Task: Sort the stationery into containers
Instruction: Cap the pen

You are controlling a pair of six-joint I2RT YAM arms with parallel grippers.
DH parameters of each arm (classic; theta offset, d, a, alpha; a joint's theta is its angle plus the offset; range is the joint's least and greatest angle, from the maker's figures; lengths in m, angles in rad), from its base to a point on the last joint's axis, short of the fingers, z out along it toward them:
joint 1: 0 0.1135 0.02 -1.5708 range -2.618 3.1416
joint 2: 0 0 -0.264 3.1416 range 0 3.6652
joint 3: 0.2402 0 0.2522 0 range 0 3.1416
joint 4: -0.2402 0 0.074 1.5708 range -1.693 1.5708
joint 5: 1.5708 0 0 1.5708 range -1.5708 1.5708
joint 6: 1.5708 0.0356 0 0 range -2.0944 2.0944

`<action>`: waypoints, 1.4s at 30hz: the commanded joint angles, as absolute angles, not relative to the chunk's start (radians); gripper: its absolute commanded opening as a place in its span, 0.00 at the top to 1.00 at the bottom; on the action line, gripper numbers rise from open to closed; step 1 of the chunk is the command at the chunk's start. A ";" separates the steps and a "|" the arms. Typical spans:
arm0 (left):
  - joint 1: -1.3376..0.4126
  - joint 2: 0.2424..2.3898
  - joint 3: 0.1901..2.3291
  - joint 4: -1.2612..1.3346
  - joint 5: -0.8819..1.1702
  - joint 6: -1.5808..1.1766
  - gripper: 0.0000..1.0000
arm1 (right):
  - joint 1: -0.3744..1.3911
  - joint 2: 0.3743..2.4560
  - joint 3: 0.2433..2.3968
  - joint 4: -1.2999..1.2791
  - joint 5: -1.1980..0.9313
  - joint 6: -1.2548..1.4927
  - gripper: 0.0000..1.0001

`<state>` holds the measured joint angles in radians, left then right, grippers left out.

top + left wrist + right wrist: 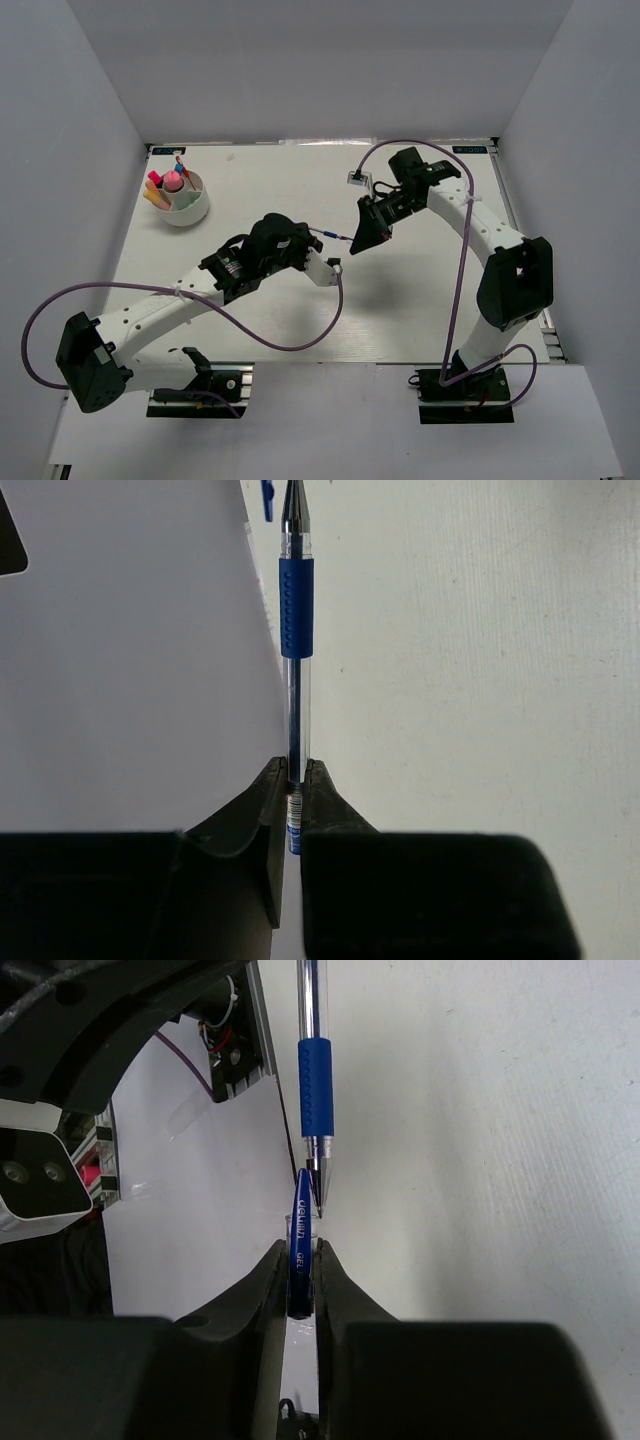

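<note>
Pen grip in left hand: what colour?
Blue grip, clearest in the left wrist view.

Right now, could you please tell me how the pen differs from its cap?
The pen is long, with a clear barrel, blue rubber sleeve and bare metal tip; the cap is short, solid dark blue, with white lettering. The left gripper pinches the pen at its back end; the right gripper pinches the cap. Both are blue and line up, tip facing cap.
</note>
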<state>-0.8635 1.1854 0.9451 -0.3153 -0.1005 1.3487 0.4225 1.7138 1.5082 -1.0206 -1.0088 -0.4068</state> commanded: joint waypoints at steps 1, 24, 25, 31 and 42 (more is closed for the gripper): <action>-0.868 1.170 0.979 -0.334 -0.078 1.330 1.00 | 0.419 1.683 1.562 -1.015 -1.035 -0.426 1.00; -0.859 1.147 0.977 -0.342 -0.095 1.284 1.00 | 0.420 1.666 1.534 -1.025 -0.991 -0.465 1.00; -0.859 1.146 0.979 -0.344 -0.094 1.284 1.00 | 0.419 1.666 1.535 -1.025 -0.992 -0.465 1.00; -0.850 1.146 0.982 -0.339 -0.092 1.279 1.00 | 0.423 1.666 1.532 -1.026 -0.997 -0.463 1.00; -0.850 1.149 0.986 -0.337 -0.089 1.276 1.00 | 0.422 1.660 1.500 -1.035 -1.008 -0.469 1.00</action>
